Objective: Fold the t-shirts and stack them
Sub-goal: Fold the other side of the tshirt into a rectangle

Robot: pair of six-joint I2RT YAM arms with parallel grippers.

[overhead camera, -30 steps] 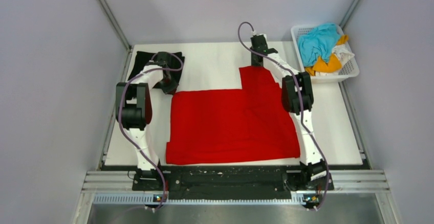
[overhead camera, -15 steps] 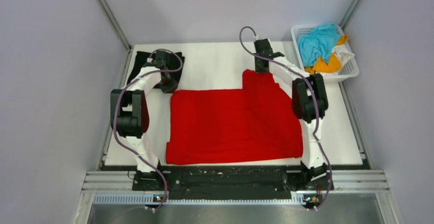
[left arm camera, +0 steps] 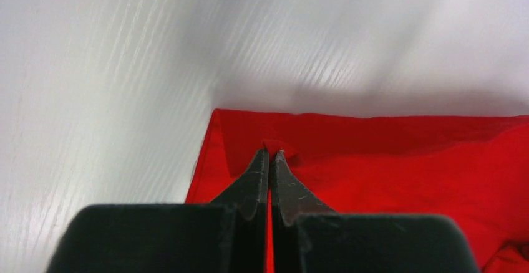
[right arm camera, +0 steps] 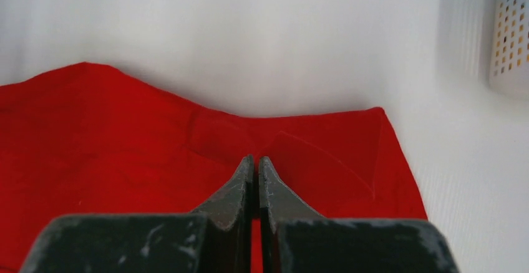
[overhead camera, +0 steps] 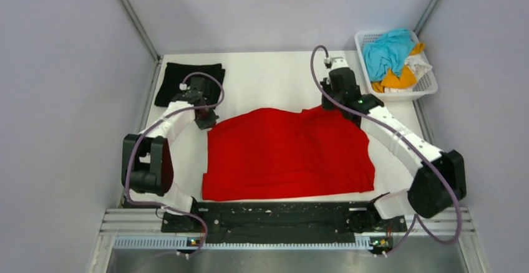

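Folding hazard: slipping corners

On the table (overhead camera: 262, 76) the red t-shirt (overhead camera: 287, 154) lies spread mid-surface. Both the left gripper (left arm camera: 269, 154) and right gripper (right arm camera: 256, 159) are clamped on thin pinches at its far corners. Likely failure: one pinch slips, or uneven pull skews the fold.

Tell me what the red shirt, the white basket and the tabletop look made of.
The shirt: soft knit cloth, likely cotton, matte; it wrinkles and folds limply. The basket: probably moulded plastic, white; its walls are a regular grid of holes. The tabletop: hard white board, maybe laminate or painted wood; faint straight lines show in the wrist views.
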